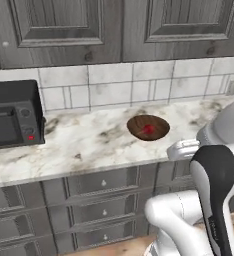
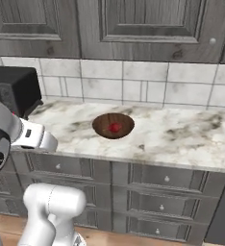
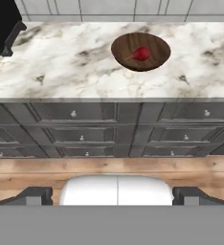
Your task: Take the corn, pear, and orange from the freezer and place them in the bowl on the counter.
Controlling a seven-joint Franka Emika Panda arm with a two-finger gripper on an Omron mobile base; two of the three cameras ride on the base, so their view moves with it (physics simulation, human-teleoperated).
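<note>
From the left base view, the bowl (image 1: 148,127) sits on the marbled worktop (image 1: 89,142), toward its right half and nearer the tiled wall (image 1: 114,85) than the front edge. A small red item (image 1: 149,130) lies inside it. A black toaster oven (image 1: 14,120) stands well apart at the left end, and grey drawers (image 1: 101,210) run below.

From the right base view, the same bowl (image 2: 113,126) rests left of the worktop's (image 2: 181,137) middle, the red item (image 2: 115,127) in its hollow, with the black oven (image 2: 13,91) off to the left.

In the hand view, the camera looks down from over the wooden floor (image 3: 109,167); the bowl (image 3: 140,51) is far ahead on the worktop (image 3: 61,62), holding the red item (image 3: 140,53). The pincer (image 3: 116,195) is spread wide, its dark fingertips (image 3: 35,195) near opposite edges, holding nothing.
</note>
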